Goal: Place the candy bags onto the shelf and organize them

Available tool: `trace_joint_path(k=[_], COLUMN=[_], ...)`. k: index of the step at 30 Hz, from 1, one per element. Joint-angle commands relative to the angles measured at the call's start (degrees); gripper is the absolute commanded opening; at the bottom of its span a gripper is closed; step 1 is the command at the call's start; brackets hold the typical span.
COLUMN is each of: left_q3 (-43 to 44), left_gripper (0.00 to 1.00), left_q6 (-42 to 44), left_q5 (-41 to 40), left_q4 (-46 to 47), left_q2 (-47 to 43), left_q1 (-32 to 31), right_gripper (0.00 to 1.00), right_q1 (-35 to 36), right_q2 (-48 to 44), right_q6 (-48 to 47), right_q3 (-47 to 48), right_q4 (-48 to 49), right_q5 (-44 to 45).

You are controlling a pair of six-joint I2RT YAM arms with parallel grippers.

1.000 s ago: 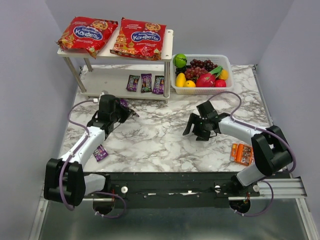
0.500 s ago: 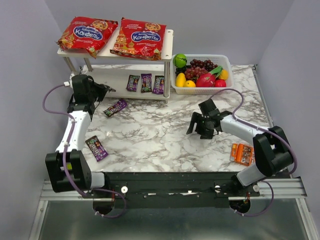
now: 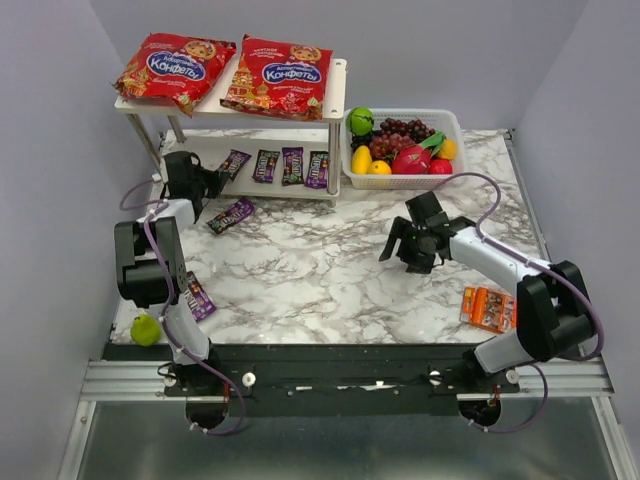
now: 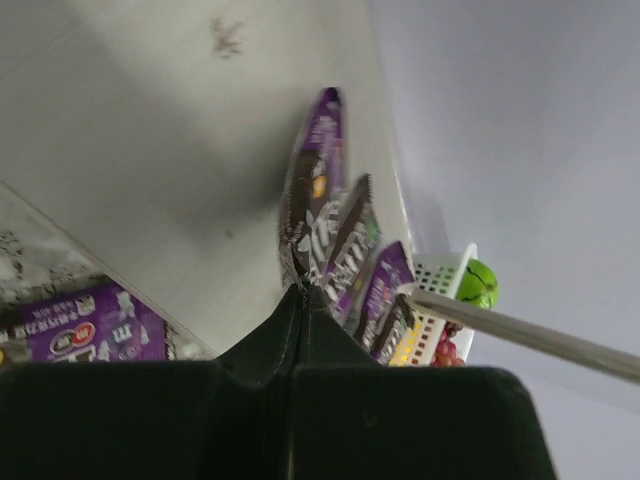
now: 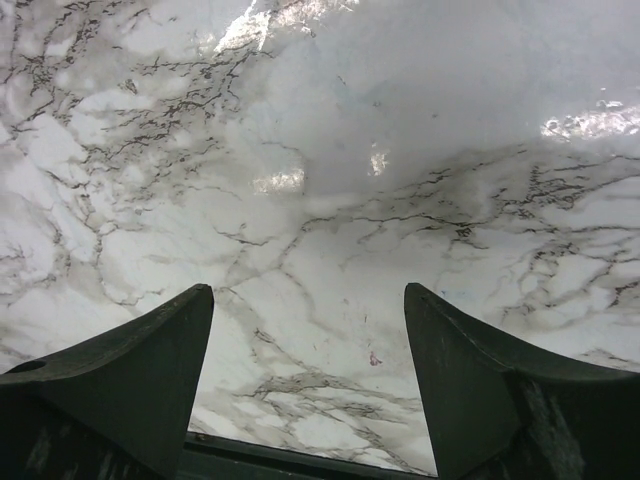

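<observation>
Your left tool (image 4: 303,295) is pinched shut on a purple candy packet (image 4: 312,190) at the lower board of the shelf (image 4: 170,140). Your right tool (image 5: 308,292) hangs wide above the marble tabletop (image 5: 350,150).

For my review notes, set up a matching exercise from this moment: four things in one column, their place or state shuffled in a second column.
1. left gripper
2. right gripper
3. red candy bags
4. orange packet

A. open above bare marble table
B. lying on the top shelf board
C. shut on a purple packet at the lower shelf board
D. on the table beside the right arm's base

Pairs: 1-C, 2-A, 3-B, 4-D
</observation>
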Motion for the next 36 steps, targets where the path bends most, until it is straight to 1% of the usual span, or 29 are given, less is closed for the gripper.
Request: trace_joint_path(k=[1,3,7,12,15,20,24,28,32,33,34,36], left_q3=[-2.91,-3.27,-3.88,-5.29,-6.08,-5.47,-3.80,-4.14,-4.15,-4.06,-4.06,-4.15], left_gripper=[0.00,0.00,0.00,0.00,0.00,0.00,0.00,0.01,0.15,0.21,0.31,0.40], left_q6=[-9.22,-9.75,-10.71,-13.26,-14.85,-17.83,-17.92,-18.89,-18.02,-18.01,-17.84,-17.31], left_q5=[0.87,-0.09,-1.68,-1.59,-3.26,-3.61,-5.18,-7.04,-7.57,-7.65,-7.48,-7.57], left_q4=[10.72,10.20,9.05,10.72,11.34,12.91,10.65,8.61,7.82,7.56,7.56,7.12], left_q2=[5.09,5.89,6.77,7.74,7.66,9.50,9.85,8.89,8.10,8.01,7.66,6.96], left_q1=[0.01,-0.25,-0.69,-1.22,-2.01,-2.98,-4.12,-4.38,-4.30,-4.30,-4.30,-4.30], right_gripper=[0.85,0.85,0.85,0.85,0.85,0.85,0.85,0.84,0.84,0.84,0.84,0.84], right_q1=[-0.78,-1.05,-1.49,-1.84,-1.93,-2.54,-2.98,-3.25,-3.60,-3.60,-3.68,-3.77], right_q2=[-4.64,-5.26,-6.32,-6.32,-6.41,-6.67,-6.41,-6.15,-5.80,-5.62,-5.44,-5.44], right_q6=[1.60,1.77,2.13,2.48,2.39,2.04,1.69,1.42,0.90,0.81,0.81,0.46], right_q3=[-2.19,-2.89,-3.86,-4.74,-4.83,-5.36,-5.53,-5.36,-5.18,-5.18,-5.10,-5.01], right_q4=[-2.04,-2.13,-2.04,-1.69,-1.51,-1.16,-0.98,-0.72,-0.46,-0.46,-0.37,-0.28], right_q5=[2.04,3.69,4.24,4.06,4.15,4.77,4.85,4.77,4.59,4.50,4.42,4.33])
